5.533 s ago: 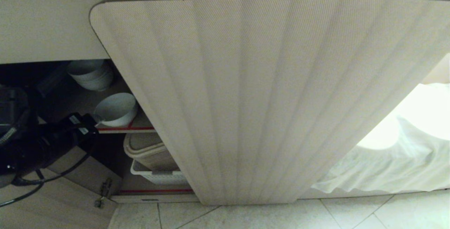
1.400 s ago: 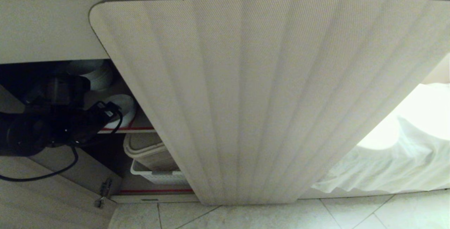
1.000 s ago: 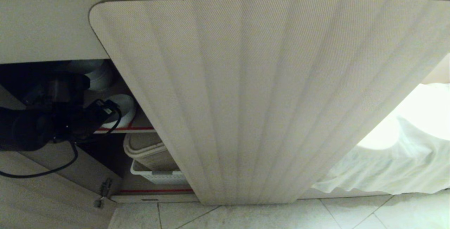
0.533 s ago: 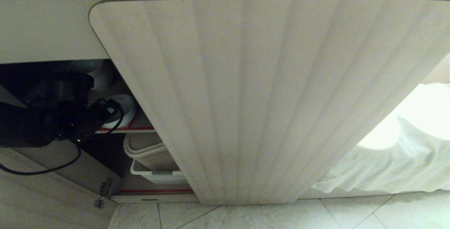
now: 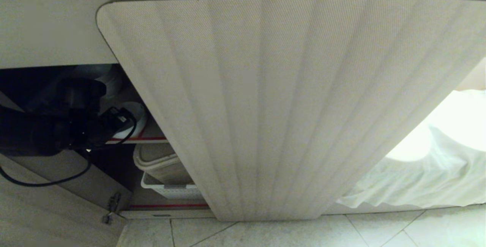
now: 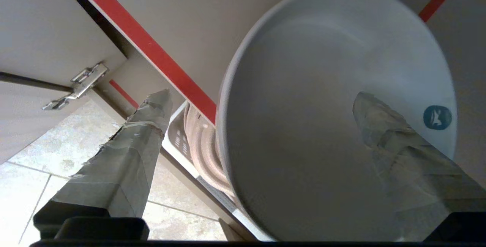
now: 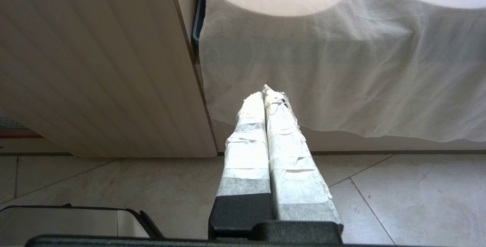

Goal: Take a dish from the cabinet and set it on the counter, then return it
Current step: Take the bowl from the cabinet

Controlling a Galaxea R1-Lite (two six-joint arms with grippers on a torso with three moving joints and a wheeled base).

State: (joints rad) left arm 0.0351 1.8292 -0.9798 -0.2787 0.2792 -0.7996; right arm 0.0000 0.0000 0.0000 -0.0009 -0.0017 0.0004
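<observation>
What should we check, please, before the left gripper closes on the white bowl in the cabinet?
1. Left gripper open: ok.
2. Fingers straddle the bowl rim, one inside, one outside: ok.
3. Bowl stands alone on the red-edged shelf, apart from the stack: ok.
4. Contact between fingers and rim: cannot tell.
5. Cabinet door open, clear of the arm: ok.
6. Right gripper shut, parked away: ok.

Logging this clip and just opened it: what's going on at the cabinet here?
The left gripper is reaching into the open cabinet, its jaws open and straddling the rim of the dish: one finger inside the bowl, one outside. The dish sits on a shelf edged in red and is not yet gripped. A stack of bowls sits farther back. The right gripper hangs shut by the floor, beside a white cloth.
</observation>
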